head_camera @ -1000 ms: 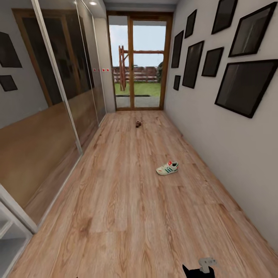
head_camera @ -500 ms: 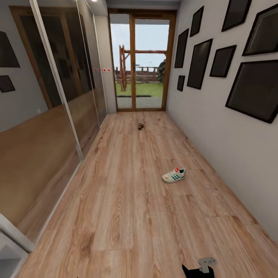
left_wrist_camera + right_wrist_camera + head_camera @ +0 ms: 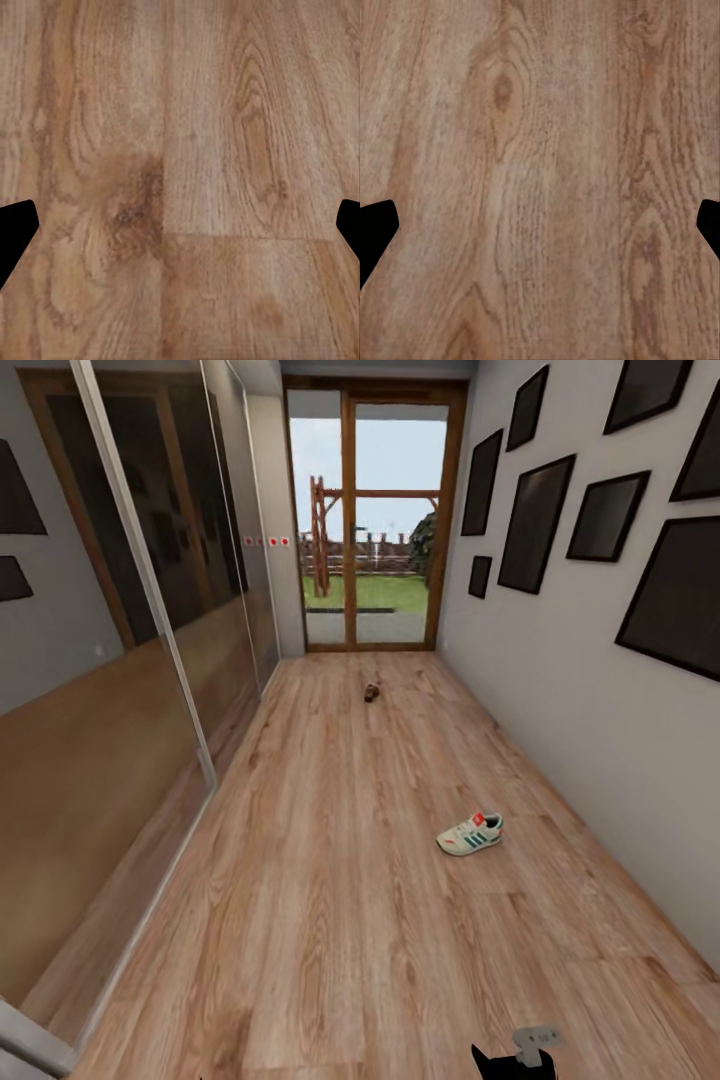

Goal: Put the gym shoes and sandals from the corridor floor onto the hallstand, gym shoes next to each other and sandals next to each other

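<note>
Lying on its sole on the wood floor [image 3: 330, 920], right of the corridor's middle and nearer the wall hung with dark frames [image 3: 535, 520], is one white sneaker [image 3: 470, 834] with green stripes. Far down, near the glass door [image 3: 365, 520], a small dark sandal [image 3: 372, 692] sits on the boards. Both wrist views show the left gripper [image 3: 180, 232] and right gripper [image 3: 540, 232] spread wide over bare planks, holding nothing.

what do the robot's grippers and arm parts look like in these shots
Little shows. In each wrist view the left gripper and right gripper appear as two flat black angular fingertips at the frame edges. In the head view, a black pointed part carries a small pale grey bracket. No cables or markings visible.
</note>
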Robot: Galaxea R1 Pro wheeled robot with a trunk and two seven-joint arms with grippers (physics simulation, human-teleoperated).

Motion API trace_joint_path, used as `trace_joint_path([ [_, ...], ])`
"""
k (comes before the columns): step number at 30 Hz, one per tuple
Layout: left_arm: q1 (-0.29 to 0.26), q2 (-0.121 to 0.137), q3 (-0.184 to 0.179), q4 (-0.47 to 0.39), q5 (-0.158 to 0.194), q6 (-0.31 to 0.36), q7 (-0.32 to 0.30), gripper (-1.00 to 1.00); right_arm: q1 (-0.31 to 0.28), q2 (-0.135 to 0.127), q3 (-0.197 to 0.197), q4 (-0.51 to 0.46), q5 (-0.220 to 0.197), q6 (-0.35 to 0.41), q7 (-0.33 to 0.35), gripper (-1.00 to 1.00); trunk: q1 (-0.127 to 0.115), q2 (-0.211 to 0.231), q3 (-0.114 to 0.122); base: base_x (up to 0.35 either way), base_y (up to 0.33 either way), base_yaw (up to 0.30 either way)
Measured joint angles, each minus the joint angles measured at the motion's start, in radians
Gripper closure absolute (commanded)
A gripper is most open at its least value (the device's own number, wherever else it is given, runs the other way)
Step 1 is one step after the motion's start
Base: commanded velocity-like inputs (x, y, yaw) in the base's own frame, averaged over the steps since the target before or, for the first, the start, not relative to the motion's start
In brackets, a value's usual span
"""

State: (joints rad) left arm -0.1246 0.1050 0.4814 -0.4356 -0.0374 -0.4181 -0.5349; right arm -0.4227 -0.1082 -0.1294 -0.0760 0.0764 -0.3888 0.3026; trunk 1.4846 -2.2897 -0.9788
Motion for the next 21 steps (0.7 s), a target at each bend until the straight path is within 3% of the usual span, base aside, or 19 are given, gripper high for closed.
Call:
trace_joint_path([
  [21,0.0,0.0,0.0,0.0,0.0,0.0,0.0,-1.0,0.0,0.0,0.0,0.0,0.0,0.0,0.0,-1.0,0.0,0.0,0.0,0.311,0.147,0.0],
])
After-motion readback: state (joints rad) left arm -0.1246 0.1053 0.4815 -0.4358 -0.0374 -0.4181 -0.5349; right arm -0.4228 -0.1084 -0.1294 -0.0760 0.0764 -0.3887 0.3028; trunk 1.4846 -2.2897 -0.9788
